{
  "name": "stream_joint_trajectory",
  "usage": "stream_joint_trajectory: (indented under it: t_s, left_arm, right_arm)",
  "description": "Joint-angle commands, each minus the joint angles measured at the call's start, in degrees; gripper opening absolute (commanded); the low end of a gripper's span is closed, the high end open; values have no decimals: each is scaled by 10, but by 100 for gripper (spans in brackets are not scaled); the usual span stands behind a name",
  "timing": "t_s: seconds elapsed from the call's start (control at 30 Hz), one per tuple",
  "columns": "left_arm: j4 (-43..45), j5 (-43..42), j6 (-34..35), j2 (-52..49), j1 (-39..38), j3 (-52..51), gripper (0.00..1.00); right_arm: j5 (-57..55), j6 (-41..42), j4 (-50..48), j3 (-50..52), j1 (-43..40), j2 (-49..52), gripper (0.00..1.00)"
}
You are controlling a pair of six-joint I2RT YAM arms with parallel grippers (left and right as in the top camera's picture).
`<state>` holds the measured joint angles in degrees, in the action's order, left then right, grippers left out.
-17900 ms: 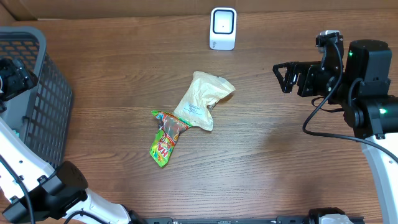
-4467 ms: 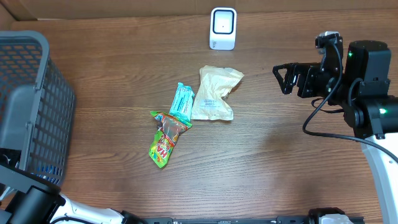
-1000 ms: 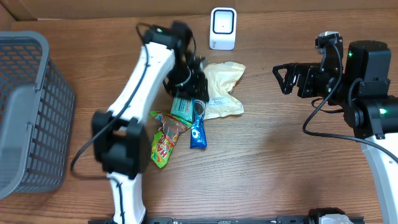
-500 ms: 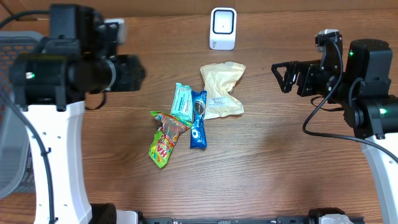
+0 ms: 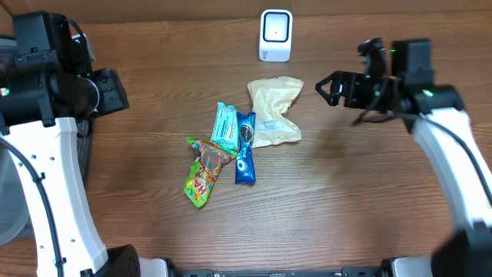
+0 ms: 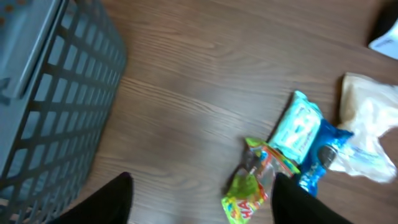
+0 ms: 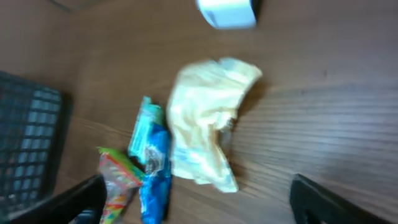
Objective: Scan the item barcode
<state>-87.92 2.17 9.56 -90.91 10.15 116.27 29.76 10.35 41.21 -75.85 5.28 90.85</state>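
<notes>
1. On the wooden table (image 5: 369,200), four snack packets (image 5: 234,138) lie together in the middle, near the white scanner (image 5: 275,35).
2. The left gripper (image 6: 202,182) has its fingers apart and holds nothing, near the basket (image 6: 56,93).
3. The right gripper (image 5: 329,86) is spread wide and empty, to the right of the cream bag (image 5: 273,108).

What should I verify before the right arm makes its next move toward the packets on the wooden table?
1. Right gripper open and empty: ok.
2. Pale yellow crinkled plastic bag is the item nearest to the right gripper: ok.
3. That bag's scannable side faces up: cannot tell.
4. White box-shaped scanner unobstructed: ok.
5. Left gripper open, well away from the bag: ok.
</notes>
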Motion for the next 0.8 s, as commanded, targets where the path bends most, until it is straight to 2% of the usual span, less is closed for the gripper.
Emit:
stream_joint_trajectory:
  t_s: [0.0, 0.3, 0.57, 0.77]
  left_arm:
    - [15, 18, 21, -7, 2, -37, 69]
    - [61, 10, 28, -8, 2, -145, 69]
    - [92, -17, 28, -8, 2, -160, 68]
    - [112, -148, -82, -8, 1, -160, 68]
  right_arm:
    - [-1, 44, -25, -10, 9, 71, 84]
    - [-1, 68, -100, -10, 44, 177, 75]
    - [-8, 82, -116, -10, 96, 229, 69]
    - [-42, 124, -97, -10, 120, 254, 63]
